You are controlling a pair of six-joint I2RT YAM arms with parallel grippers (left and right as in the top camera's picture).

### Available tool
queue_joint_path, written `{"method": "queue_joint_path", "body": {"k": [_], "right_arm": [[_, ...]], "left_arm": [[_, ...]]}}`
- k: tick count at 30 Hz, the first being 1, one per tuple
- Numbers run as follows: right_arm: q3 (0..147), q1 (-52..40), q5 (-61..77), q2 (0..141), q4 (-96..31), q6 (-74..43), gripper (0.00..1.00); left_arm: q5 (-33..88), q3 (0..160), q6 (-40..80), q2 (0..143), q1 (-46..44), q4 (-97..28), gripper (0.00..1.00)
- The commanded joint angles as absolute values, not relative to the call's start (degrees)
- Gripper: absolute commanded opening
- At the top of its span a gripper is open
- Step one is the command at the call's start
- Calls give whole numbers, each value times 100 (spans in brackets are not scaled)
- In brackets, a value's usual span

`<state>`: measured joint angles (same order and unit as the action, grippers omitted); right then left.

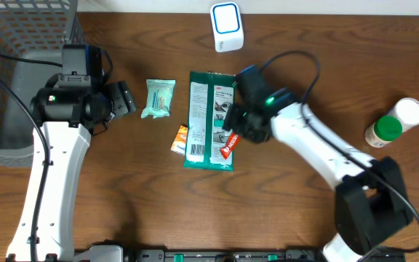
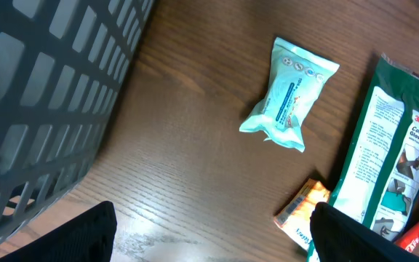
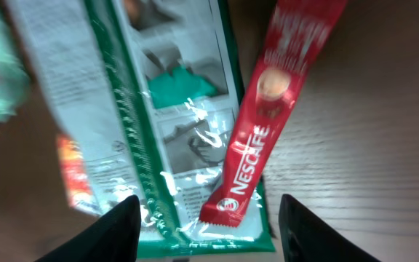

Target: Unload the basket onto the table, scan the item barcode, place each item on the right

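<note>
I am holding my right gripper (image 3: 214,222) over the red Nescafé sachet (image 3: 268,116), jaws apart on either side and not touching it. The sachet is lying across the green glove package's (image 1: 208,116) corner at mid-table. My left gripper (image 2: 213,233) is hanging wide open, empty, beside the grey basket (image 2: 42,94).

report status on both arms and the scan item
Left gripper open, empty. Right gripper over Nescafe stick, jaws apart, no grip yet. Stick lies on green glove pack.

Brown wood-grain table (image 1: 158,211), perhaps laminate, under soft glare.
</note>
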<state>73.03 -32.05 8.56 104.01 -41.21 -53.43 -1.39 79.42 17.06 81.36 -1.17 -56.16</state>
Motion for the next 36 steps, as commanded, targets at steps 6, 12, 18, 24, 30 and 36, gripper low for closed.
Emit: {"method": "queue_joint_path", "body": {"k": [6, 12, 18, 24, 30, 36], "right_arm": [[6705, -3610, 60, 10744, -3494, -6453, 54], [6681, -3599, -64, 10807, -3494, -6471, 32], [6663, -3642, -128, 10912, -3457, -6624, 35], [6661, -3649, -126, 11142, -3354, -6622, 18], [6683, -3531, -137, 11113, -3459, -5968, 1], [6851, -2762, 1229, 9769, -4333, -2388, 1]], "left_arm": [[-104, 7961, 1656, 8167, -93, -5625, 85], [-104, 7961, 1658, 8167, -93, -5625, 86], [-102, 7961, 1656, 8167, -93, -5625, 85], [-104, 7961, 1656, 8167, -93, -5625, 85], [-104, 7961, 1656, 8167, -93, -5625, 85], [-102, 7961, 1656, 8167, -93, -5625, 86]]}}
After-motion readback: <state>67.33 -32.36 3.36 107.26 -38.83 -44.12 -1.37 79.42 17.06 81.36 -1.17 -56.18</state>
